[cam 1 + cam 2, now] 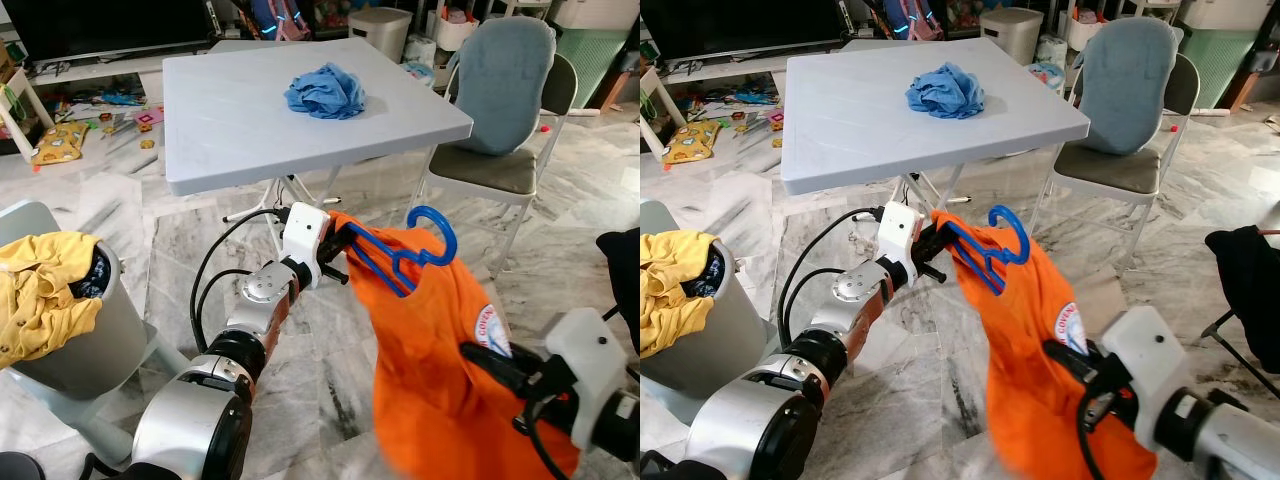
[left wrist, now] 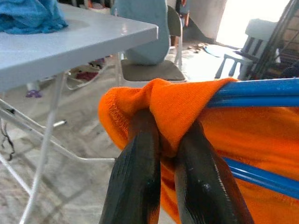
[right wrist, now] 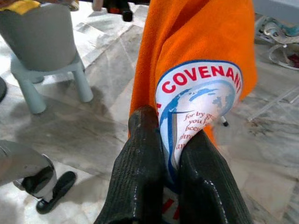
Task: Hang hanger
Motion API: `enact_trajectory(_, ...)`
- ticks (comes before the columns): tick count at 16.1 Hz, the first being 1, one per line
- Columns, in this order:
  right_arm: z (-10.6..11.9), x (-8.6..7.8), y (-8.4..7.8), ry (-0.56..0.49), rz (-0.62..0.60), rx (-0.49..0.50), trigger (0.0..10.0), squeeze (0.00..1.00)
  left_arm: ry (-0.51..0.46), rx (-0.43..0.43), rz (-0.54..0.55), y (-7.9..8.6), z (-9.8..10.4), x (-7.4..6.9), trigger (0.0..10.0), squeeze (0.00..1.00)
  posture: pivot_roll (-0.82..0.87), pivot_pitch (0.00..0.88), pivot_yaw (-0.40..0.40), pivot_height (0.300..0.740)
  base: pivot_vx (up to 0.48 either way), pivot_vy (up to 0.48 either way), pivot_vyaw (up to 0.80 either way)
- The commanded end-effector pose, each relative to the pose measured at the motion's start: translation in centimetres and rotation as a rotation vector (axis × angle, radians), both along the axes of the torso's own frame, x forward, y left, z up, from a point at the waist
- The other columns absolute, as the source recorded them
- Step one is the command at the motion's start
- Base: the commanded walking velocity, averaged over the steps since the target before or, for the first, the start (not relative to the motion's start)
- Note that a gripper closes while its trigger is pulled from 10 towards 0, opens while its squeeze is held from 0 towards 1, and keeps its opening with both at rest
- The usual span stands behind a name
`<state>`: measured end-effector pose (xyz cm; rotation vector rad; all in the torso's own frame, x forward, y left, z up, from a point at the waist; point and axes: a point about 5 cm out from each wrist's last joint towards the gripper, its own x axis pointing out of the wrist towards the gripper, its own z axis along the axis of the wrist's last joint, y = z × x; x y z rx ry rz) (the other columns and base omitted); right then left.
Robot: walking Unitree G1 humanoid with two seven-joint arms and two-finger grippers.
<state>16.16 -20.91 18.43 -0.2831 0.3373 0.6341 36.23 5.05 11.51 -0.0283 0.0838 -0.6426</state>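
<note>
The left hand (image 1: 335, 252) is pressed together on a fold of an orange T-shirt (image 1: 440, 350), pinching the cloth's hemmed edge right where a blue hanger (image 1: 400, 255) runs into it. In the left wrist view the two black fingers (image 2: 140, 177) close around that bunched fold, and the hanger's blue bars come out of the cloth just beyond the fingertips. The hanger's hook curls up beside this hand, on the side away from the robot's left arm, and touches nothing.

The right hand (image 1: 490, 365) is lower and nearer the robot, pinching the same T-shirt at its round blue-and-white printed badge (image 3: 198, 100); its fingers (image 3: 145, 172) are shut with the print caught between them. The shirt hangs slack between the two hands, above the marble floor (image 1: 320, 350).

Beyond the left hand stands a grey folding counter (image 1: 230, 120) with a crumpled blue cloth (image 1: 325, 92) on it. Beyond the right hand is a chair (image 1: 505, 100) draped in blue-grey fabric. Out past the left arm sits a grey bin (image 1: 75, 340) holding a yellow garment (image 1: 40, 290).
</note>
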Motion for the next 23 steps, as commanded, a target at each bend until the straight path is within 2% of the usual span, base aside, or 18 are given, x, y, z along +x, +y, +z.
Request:
enact_trajectory(1,0.2,0.2,-1.1,-0.022,-0.040,-0.057,10.0,0.00,0.028,-0.043,0.018,1.0,0.5,0.6,0.0,0.00,-0.11,0.000,-0.011,0.740,0.000,0.000,0.00)
enact_trajectory(3,0.2,0.3,-1.4,-0.029,-0.056,-0.069,10.0,0.00,0.033,-0.049,0.012,0.9,0.5,0.6,0.0,0.00,-0.11,0.000,-0.011,0.740,0.000,0.000,0.00)
enact_trajectory(5,0.4,1.1,-1.5,-0.074,-0.090,-0.070,10.0,0.00,0.068,-0.102,-0.077,0.1,0.4,0.2,0.0,0.00,-0.12,0.000,-0.018,0.740,0.000,0.000,0.00)
enact_trajectory(7,0.2,1.2,-1.6,-0.078,-0.100,-0.088,10.0,0.00,0.102,-0.163,-0.135,-0.5,0.4,-0.1,0.0,0.00,-0.12,0.000,-0.020,0.740,0.000,0.000,0.00)
enact_trajectory(10,-0.1,0.6,-3.2,-0.062,-0.142,-0.162,10.0,0.00,0.176,-0.215,-0.274,-0.7,0.0,-0.8,0.0,0.00,-0.12,0.000,-0.016,0.740,0.000,0.000,0.00)
enact_trajectory(12,-0.3,0.6,-4.4,-0.062,-0.187,-0.229,10.0,0.00,0.176,-0.179,-0.306,-0.4,-0.2,-0.9,0.0,0.00,-0.12,0.000,-0.009,0.740,0.000,0.000,0.00)
enact_trajectory(16,0.0,1.3,-4.8,-0.109,-0.216,-0.256,10.0,0.00,0.174,-0.136,-0.389,-0.6,-0.1,-1.2,0.0,0.00,-0.11,0.000,-0.006,0.740,0.000,0.000,0.00)
enact_trajectory(17,0.2,1.5,-4.7,-0.127,-0.220,-0.242,10.0,0.00,0.148,-0.073,-0.348,-0.4,-0.4,-1.1,0.0,0.00,-0.11,0.000,-0.004,0.740,0.000,0.000,0.00)
enact_trajectory(19,0.4,1.5,-3.9,-0.136,-0.187,-0.205,10.0,0.00,0.126,-0.052,-0.272,-0.2,-0.6,-0.9,0.0,0.00,-0.11,0.000,-0.006,0.740,0.000,0.000,0.00)
enact_trajectory(20,0.3,1.4,-3.3,-0.132,-0.160,-0.188,10.0,0.00,0.128,-0.054,-0.246,-0.2,-0.7,-0.9,4.9,0.00,-0.11,0.000,-0.005,0.740,0.000,0.000,0.00)
enact_trajectory(22,0.0,1.1,-2.3,-0.114,-0.112,-0.161,10.0,0.00,0.116,-0.049,-0.224,-0.3,-0.7,-0.9,10.0,0.00,-0.11,0.000,-0.008,0.740,0.000,0.000,0.00)
enact_trajectory(23,-0.1,1.0,-1.8,-0.112,-0.095,-0.146,10.0,0.00,0.114,-0.059,-0.224,-0.5,-0.6,-0.9,10.0,1.00,-0.11,0.000,-0.007,0.740,0.000,0.000,0.00)
